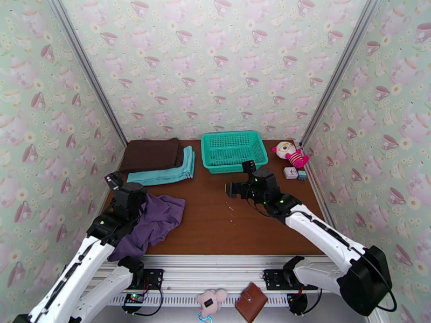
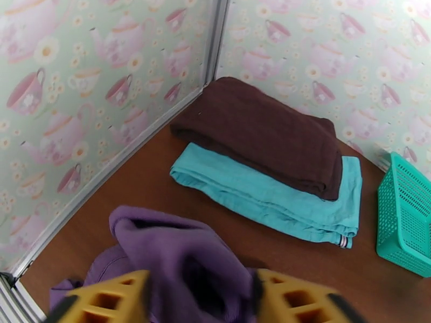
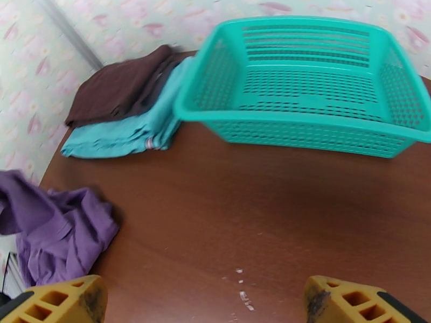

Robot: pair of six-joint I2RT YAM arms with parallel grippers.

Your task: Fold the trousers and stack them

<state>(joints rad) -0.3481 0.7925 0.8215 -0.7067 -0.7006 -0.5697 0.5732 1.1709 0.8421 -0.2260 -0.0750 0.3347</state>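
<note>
Trousers (image 1: pixel 153 224) are lying crumpled between left gripper's (image 2: pixel 199 300) parted jaws, right gripper (image 3: pixel 204 302) hovering open: flatten both legs first.

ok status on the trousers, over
Left claw open, astride the bunched cloth; right claw open over bare table. Trousers crumpled near left, unfolded. Brown-on-teal folded stack behind them, basket apart.

trousers (image 1: pixel 161 217) partly hidden under left arm (image 1: pixel 81 259), basket (image 2: pixel 405 222) cut by right edge
</note>
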